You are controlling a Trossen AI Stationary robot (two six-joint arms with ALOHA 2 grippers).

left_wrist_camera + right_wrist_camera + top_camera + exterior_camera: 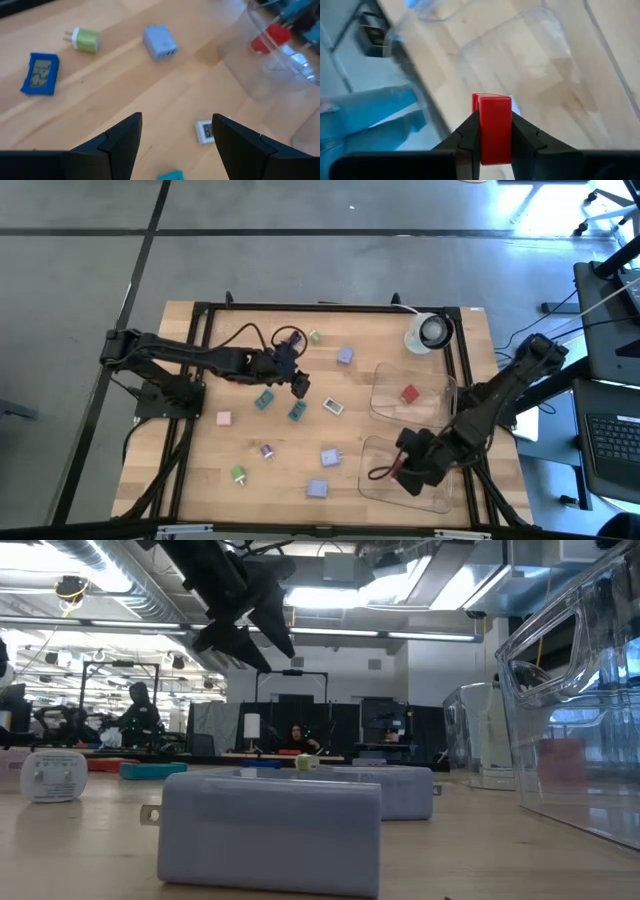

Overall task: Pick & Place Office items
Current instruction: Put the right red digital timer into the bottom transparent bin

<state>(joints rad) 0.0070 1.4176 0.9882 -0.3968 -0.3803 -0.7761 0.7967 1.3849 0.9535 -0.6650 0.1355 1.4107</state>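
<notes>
Small blocky pieces lie scattered on the wooden table: a teal one (264, 400), another teal one (297, 412), a white one (334, 407), a lavender one (344, 356), a pink one (224, 418) and a blue one (330, 457). My left gripper (300, 386) is open and empty above the table, next to the teal and white pieces; its wrist view shows the white piece (205, 131) ahead of its fingers. My right gripper (402, 472) is shut on a red piece (492, 125) over the near clear tray (375, 448). Another red piece (410, 393) lies in the far clear tray (384, 376). My right gripper pinches the red piece by its two opposite flat sides (492, 142) between its two fingers. The piece's free end sticks out past the fingertips. The piece is lifted clear, above the near clear tray's floor (530, 55).
A white lamp-like stand (432, 332) sits at the far right corner. More pieces lie near the front: green (238, 473), purple (266, 450), lavender (317, 489). A green-white piece (314, 336) lies at the back. A black frame (200, 310) rims the table.
</notes>
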